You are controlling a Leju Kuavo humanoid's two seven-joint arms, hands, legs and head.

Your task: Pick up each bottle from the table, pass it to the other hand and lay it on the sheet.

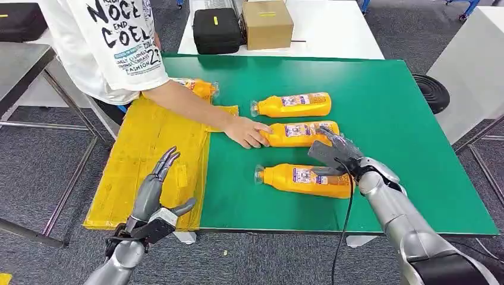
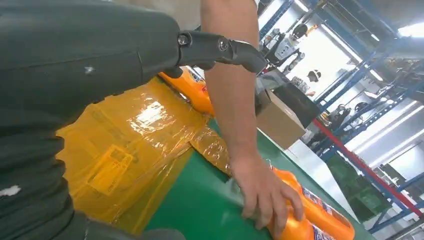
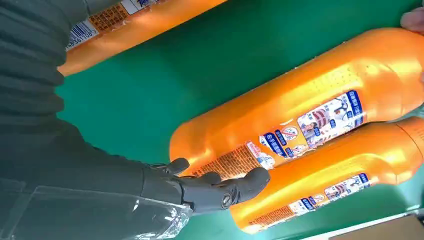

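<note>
Three orange bottles lie on the green table top (image 1: 392, 119): a far one (image 1: 292, 104), a middle one (image 1: 300, 132) and a near one (image 1: 303, 178). Another orange bottle (image 1: 199, 87) lies at the far edge of the yellow sheet (image 1: 148, 160). A person's hand (image 1: 246, 132) rests on the middle bottle's neck. My right hand (image 1: 334, 153) hovers open over that bottle's base end, its fingers (image 3: 220, 187) spread just above the label (image 3: 310, 110) and holding nothing. My left hand (image 1: 156, 196) is open above the sheet's near part, empty.
The person stands at the far left, with an arm (image 2: 230, 100) reaching across the sheet. A black case (image 1: 217, 29) and a cardboard box (image 1: 267, 24) sit on the white table behind. A black round object (image 1: 432, 92) lies off the table's right edge.
</note>
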